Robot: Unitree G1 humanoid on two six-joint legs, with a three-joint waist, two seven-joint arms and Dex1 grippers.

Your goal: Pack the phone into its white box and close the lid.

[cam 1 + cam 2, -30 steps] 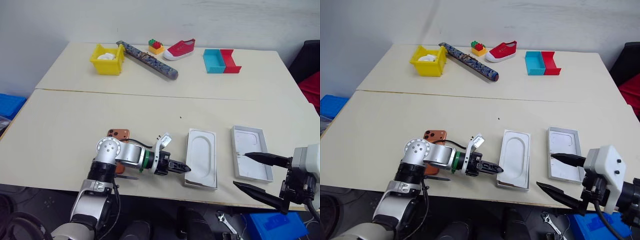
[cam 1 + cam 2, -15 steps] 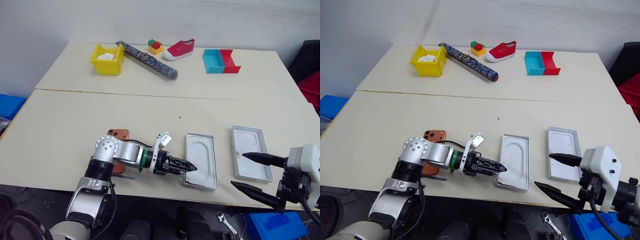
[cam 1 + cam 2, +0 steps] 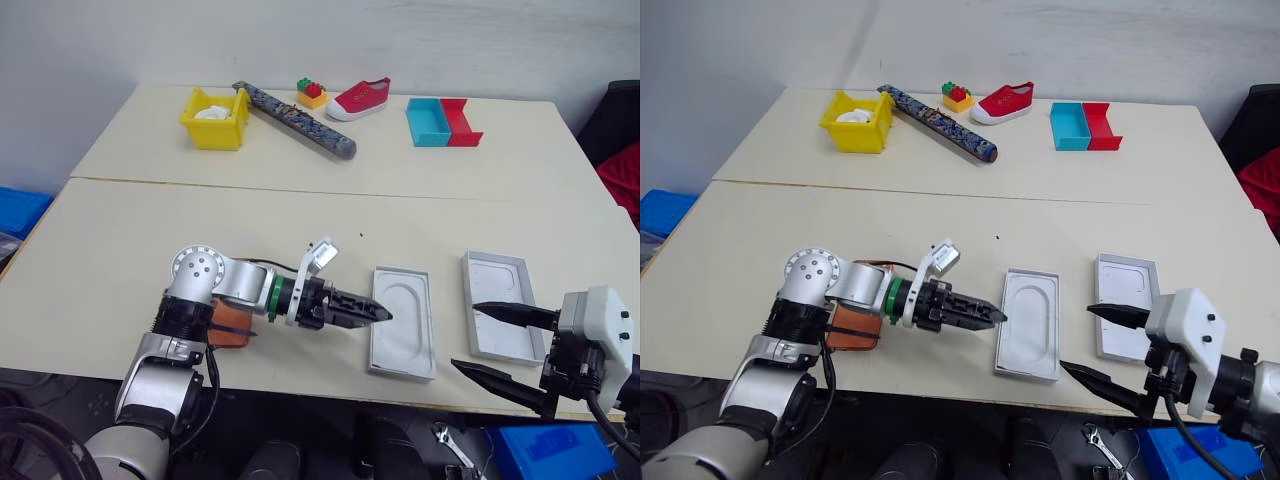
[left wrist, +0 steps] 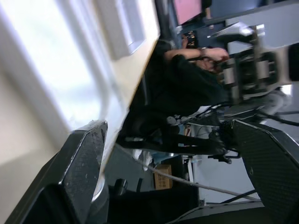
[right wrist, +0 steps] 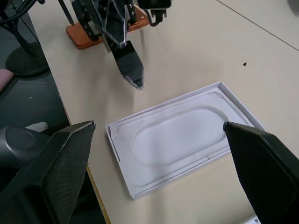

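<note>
At the near edge of the table (image 3: 200,220), partly under the left arm, the phone (image 3: 853,327) is lying flat and is gripped by nothing. It is well apart from the box (image 3: 374,322), which is taken to be the walled white tray near the middle of that edge. A flat insert (image 3: 405,315) with an oval recess is seen lying in this tray, so the tray's floor is covered. The lid (image 3: 495,280) is set open side up just beside the box, towards the right arm, with a faint camera outline on its floor.

The left gripper (image 3: 378,314) is held just above the table, between phone and box, pointing at the box; in its wrist view the fingers are spread and nothing is held. The right gripper (image 3: 465,335) is held wide open and empty at the table's edge by the lid.

By this judgement no step of the task is done: the phone is not packed and the lid is not on. The insert probably has to be cleared first, then the phone laid in and the lid fitted.

No brand, label or writing can be read on any of these things.
</note>
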